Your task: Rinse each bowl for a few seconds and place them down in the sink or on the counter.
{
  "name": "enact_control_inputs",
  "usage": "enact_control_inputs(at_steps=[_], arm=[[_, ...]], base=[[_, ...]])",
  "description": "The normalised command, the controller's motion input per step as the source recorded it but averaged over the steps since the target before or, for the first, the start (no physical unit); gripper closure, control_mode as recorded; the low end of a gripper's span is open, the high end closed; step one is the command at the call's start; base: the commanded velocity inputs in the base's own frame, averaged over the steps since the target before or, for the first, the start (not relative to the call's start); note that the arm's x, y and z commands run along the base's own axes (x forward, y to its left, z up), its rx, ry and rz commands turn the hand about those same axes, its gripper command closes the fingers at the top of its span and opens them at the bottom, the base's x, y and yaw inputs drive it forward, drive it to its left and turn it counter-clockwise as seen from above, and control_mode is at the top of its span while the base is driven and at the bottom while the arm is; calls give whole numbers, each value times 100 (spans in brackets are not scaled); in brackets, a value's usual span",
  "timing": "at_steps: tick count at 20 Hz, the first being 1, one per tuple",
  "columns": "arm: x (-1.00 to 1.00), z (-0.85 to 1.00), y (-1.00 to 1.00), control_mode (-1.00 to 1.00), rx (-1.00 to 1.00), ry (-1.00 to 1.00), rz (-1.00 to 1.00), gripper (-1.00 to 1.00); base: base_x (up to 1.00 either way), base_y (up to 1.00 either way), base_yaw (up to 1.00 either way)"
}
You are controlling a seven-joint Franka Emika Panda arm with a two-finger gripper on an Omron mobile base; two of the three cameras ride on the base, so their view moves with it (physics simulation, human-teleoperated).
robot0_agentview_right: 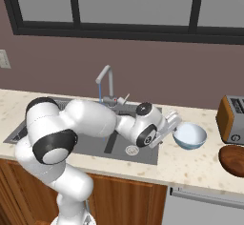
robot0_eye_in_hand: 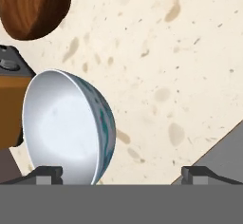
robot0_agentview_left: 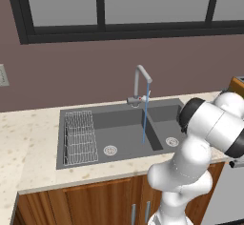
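Note:
One pale blue-grey bowl (robot0_agentview_right: pixel 189 136) stands upright on the beige counter (robot0_agentview_right: pixel 190 164) just right of the dark grey sink (robot0_agentview_right: pixel 93 144). My gripper (robot0_agentview_right: pixel 171 124) reaches over the sink's right edge and hangs beside the bowl's left rim, open and holding nothing. In the hand view the bowl (robot0_eye_in_hand: pixel 66 128) lies at the lower left, and its near wall sits between my gripper's (robot0_eye_in_hand: pixel 122 174) two dark tips. A thin stream of water (robot0_agentview_left: pixel 145 119) runs from the curved tap (robot0_agentview_left: pixel 140 83) into the sink (robot0_agentview_left: pixel 124 128).
A toaster (robot0_agentview_right: pixel 233 119) and a brown wooden dish (robot0_agentview_right: pixel 232 159) stand on the counter right of the bowl. A wire rack (robot0_agentview_left: pixel 78 138) lies in the sink's left basin. The wall and window rise behind the tap.

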Motion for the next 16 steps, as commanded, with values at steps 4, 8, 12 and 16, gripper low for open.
enact_control_inputs(at_steps=[4,8,12,16], arm=[[18,-12,-14,-100,4,-4,0,-100],[19,-10,-17,-100,4,-4,1,-100],[14,-8,-19,-100,5,-3,0,-100],[14,-8,-20,-100,5,-2,0,-100]], base=[[0,0,0],[0,0,0],[0,0,0],[0,0,0]])
